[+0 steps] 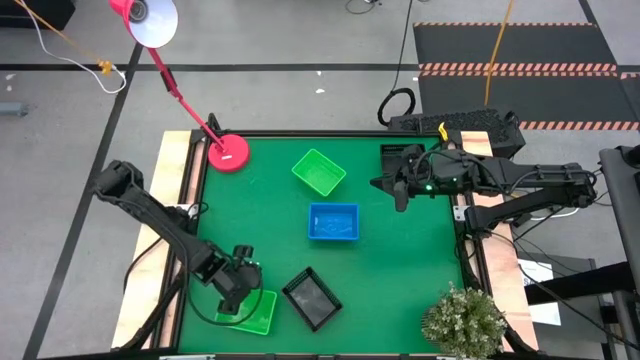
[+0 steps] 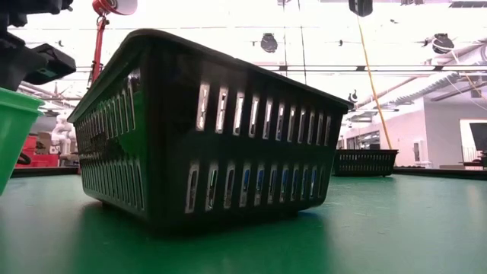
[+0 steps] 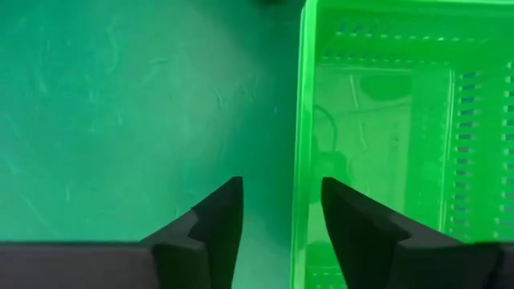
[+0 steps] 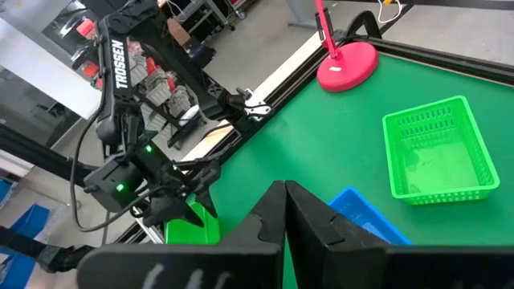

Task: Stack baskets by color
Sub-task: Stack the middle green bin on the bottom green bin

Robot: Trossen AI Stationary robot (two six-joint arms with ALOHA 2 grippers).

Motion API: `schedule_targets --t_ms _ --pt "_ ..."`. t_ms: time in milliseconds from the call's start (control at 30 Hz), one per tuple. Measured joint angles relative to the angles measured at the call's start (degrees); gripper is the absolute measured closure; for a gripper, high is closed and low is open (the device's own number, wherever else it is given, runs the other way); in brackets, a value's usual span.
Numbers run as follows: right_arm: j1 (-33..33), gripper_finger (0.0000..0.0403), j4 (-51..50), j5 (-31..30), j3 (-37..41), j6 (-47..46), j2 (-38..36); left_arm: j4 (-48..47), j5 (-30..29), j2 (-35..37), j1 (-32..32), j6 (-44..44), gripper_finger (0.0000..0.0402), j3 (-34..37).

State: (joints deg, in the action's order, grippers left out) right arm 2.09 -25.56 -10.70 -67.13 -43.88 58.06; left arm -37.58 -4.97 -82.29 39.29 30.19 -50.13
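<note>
The green table point(image 1: 400, 290) fills the middle of the high view, with a red lamp base point(image 1: 229, 153) at its upper left corner. Five baskets or stacks show: a green basket point(image 1: 319, 171) at upper centre, a blue basket point(image 1: 333, 222) just below it, a black basket point(image 1: 313, 298) at lower centre, another black one at upper right, and a second green basket point(image 1: 256, 312) at lower left. The left gripper point(image 1: 233, 297) hangs over that lower-left basket, fingers apart and holding nothing, straddling its rim point(image 3: 301, 120) in the wrist view. The step looks like a green basket being gripped or just released. The right gripper point(image 1: 401, 194), fingers closed and empty, waits at upper right. Next, the two green baskets likely need joining.
</note>
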Motion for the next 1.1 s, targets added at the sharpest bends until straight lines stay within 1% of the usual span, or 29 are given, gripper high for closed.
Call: schedule_targets --t_ms 200,333,467,767,933,1100 --pt "0.0 0.0403 0.0 0.1 0.0 -0.2 0.0 -0.5 0.1 -0.2 0.0 3.0 0.0272 0.0" --pt "0.0 0.0403 0.0 0.2 0.0 -0.4 0.0 -2.4 0.1 -0.2 0.7 5.4 0.0285 0.0" --pt "0.0 0.0403 0.0 0.2 0.0 -0.7 0.0 -3.9 0.2 -0.2 1.5 7.1 0.0285 0.0" --pt "0.8 0.0403 0.0 0.3 0.0 -3.6 0.0 -4.9 -0.6 -0.2 3.7 15.2 0.0282 0.0" --pt "3.0 0.0403 0.0 0.3 0.0 -5.0 0.6 -6.6 -1.1 -0.2 4.9 19.1 0.0282 0.0" --pt "5.9 0.0403 0.2 0.3 0.0 -6.5 2.8 -8.8 -1.2 -0.2 5.8 22.5 0.0282 0.0"
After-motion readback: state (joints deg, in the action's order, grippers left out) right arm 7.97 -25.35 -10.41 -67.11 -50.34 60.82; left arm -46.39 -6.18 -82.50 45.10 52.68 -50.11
